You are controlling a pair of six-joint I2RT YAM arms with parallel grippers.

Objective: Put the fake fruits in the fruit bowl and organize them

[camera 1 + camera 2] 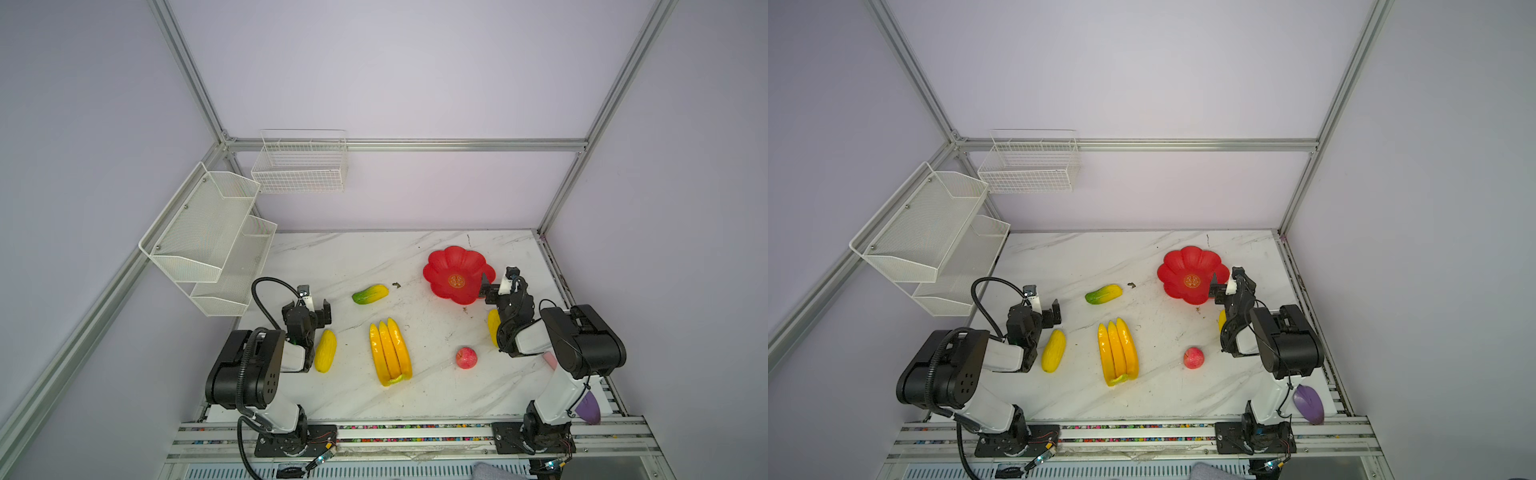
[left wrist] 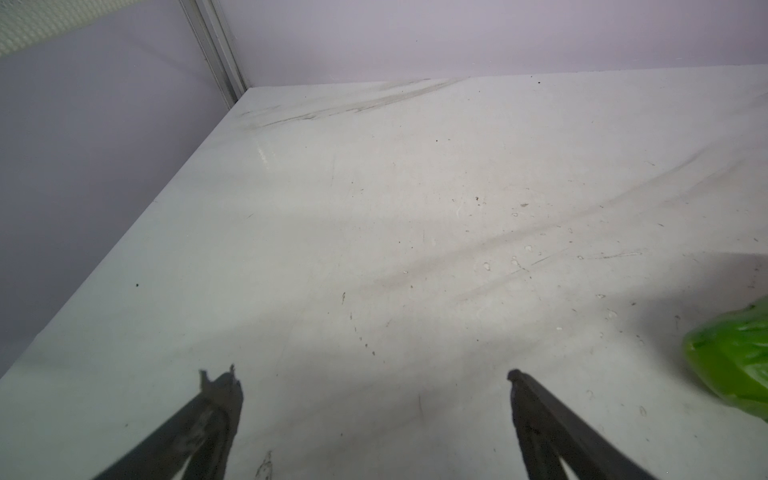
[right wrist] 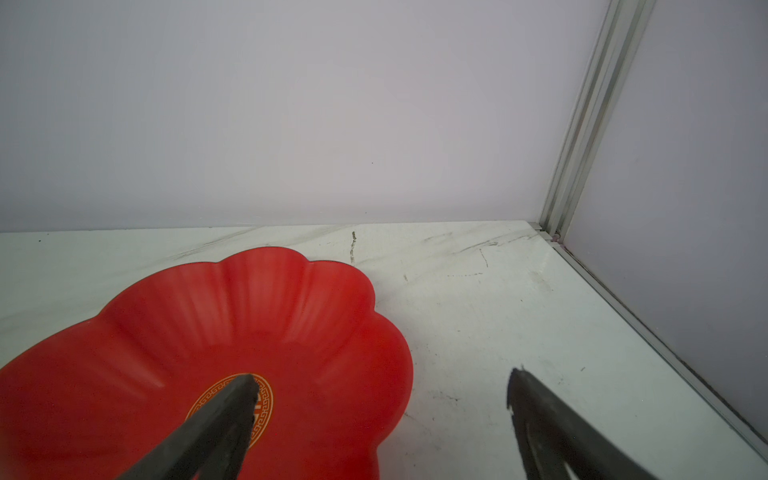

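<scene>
Since the fruit (image 1: 390, 351) lies outside the bowl (image 1: 457, 258), left fingers (image 2: 199, 424) and right fingers (image 3: 216, 428) stand apart, the right in the air near its rim.

Soft even overhead light, faint shadows, glints on the bananas (image 1: 390, 351), blurry wrist-view edges.

I see pale lilac walls (image 1: 415, 62) framed by aluminium struts (image 1: 407, 144), evenly lit. The white marble-look tabletop (image 1: 353, 257) is scuffed and speckled. A two-tier mesh shelf (image 1: 199, 232) hangs on the left wall, a wire basket (image 1: 299, 166) on the back one
</scene>
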